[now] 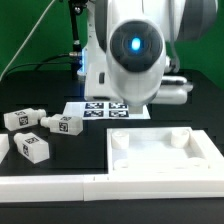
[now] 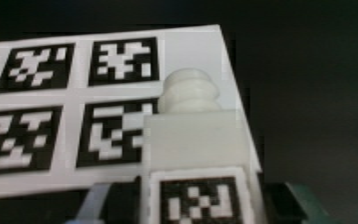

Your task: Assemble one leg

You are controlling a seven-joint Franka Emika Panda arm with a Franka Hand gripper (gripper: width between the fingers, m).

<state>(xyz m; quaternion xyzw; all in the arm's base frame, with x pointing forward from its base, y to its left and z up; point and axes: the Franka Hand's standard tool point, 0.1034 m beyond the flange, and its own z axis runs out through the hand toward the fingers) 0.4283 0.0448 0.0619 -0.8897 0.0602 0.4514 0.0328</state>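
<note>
Three loose blocks (image 1: 62, 124), each small, white and tagged, lie on the black table (image 1: 90, 150) towards its edge at the exterior view's left, near one another but well apart from the arm. A further white shape is cut off by the frame beside them, and I cannot tell what it is.

The leg (image 2: 194, 140) is not among them. In the wrist view it sits between the two fingers of the gripper (image 2: 194, 202), which looks clamped on its sides at the tagged end. A grey finger (image 2: 101, 200) shows just beside one flank, and the other is against the opposite flank. The leg's short round stub points away from the gripper, and its black-and-white tag faces the camera. Behind the leg lies the marker board (image 2: 78, 90), with four tags showing. The stub overlaps the board in the picture; whether the leg touches the board cannot be told.

In the exterior view the arm's bulky wrist hides the gripper and most of the leg. It stands over the marker board (image 1: 100, 108) around the middle of the table. A large white tray (image 1: 200, 146) with a raised rim rests towards the table's near edge at the exterior view's right. A low white wall (image 1: 50, 185) runs along that near edge.
</note>
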